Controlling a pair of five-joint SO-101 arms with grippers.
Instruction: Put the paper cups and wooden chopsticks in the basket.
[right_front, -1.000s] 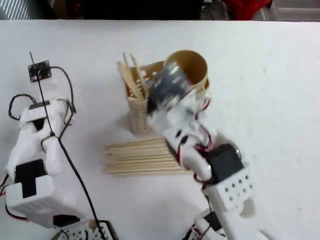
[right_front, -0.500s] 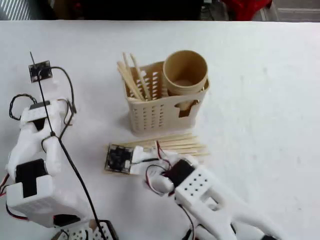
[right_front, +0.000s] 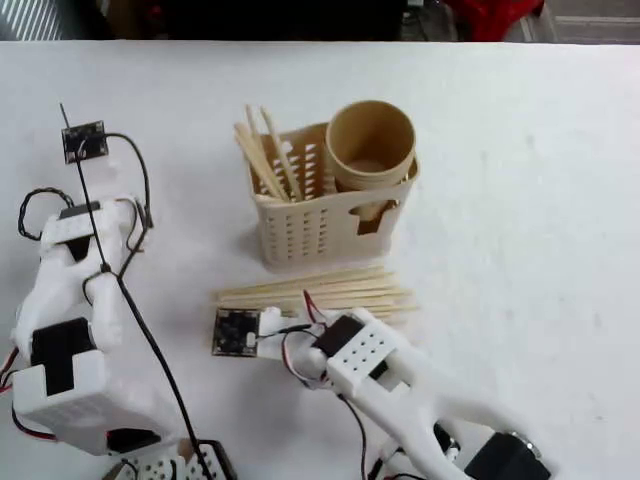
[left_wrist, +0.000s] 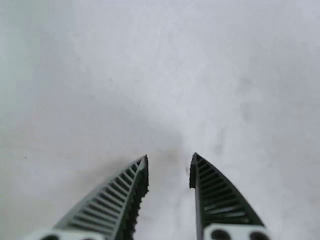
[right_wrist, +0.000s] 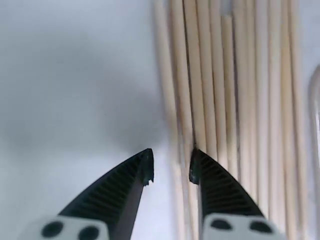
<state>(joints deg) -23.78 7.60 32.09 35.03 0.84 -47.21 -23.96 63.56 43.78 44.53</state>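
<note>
Right wrist view is showing me the right claw (right_wrist: 171, 167) with its fingers standing apart and clamping nothing. It is hovering at the edge of the loose chopsticks (right_wrist: 235, 100). The outermost stick of the bundle is running into the gap between the tips, while one tip is sitting over the next sticks. I cannot tell whether the tips are touching the wood. The sticks are lying side by side, flat on the white surface (right_wrist: 65, 75).

On the high view I am seeing the right arm (right_front: 375, 365) stretching in from the near edge, its wrist just beside that row of sticks. The row is lying in front of the basket (right_front: 300, 235), close to its near wall but outside it. The basket is standing upright mid-surface. The paper cups (right_front: 370, 145) are sitting nested in one side of it, and a few upright chopsticks (right_front: 262, 160) are leaning in the other side, poking above the rim.

The left claw (left_wrist: 169, 167) is likewise hanging with its fingers apart, gripping nothing, over bare surface. The left arm (right_front: 70, 300) is sitting folded, well apart from the basket.
</note>
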